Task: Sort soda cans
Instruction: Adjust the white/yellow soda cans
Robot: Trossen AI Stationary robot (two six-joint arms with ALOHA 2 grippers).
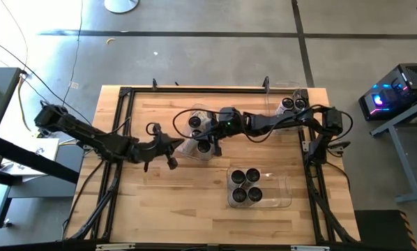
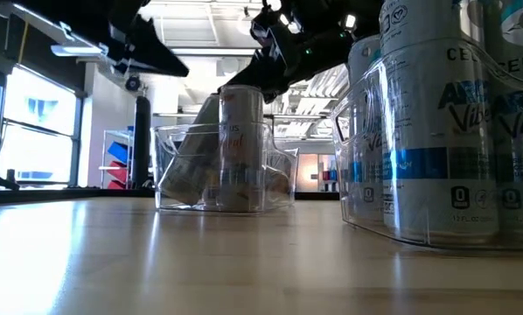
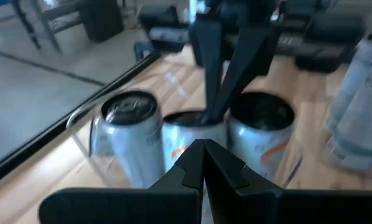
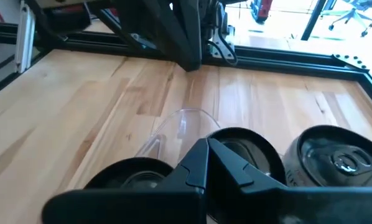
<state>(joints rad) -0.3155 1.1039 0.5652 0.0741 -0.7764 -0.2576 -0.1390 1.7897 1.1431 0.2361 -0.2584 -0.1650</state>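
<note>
Table [image 1: 160,209]: pale wood top with a black frame. On it: centre bin [image 1: 198,136] holding three cans [image 1: 195,123]; near-edge bin [image 1: 278,192] holding four cans [image 1: 246,187]; far-right bin [image 1: 278,104] holding two cans [image 1: 293,104].

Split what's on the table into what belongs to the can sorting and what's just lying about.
Belongs to the job:
- soda cans
- middle bin with cans
- front bin with four cans
- back bin with two cans
- left gripper, right gripper, both shut

Lying about:
- black cables
</note>
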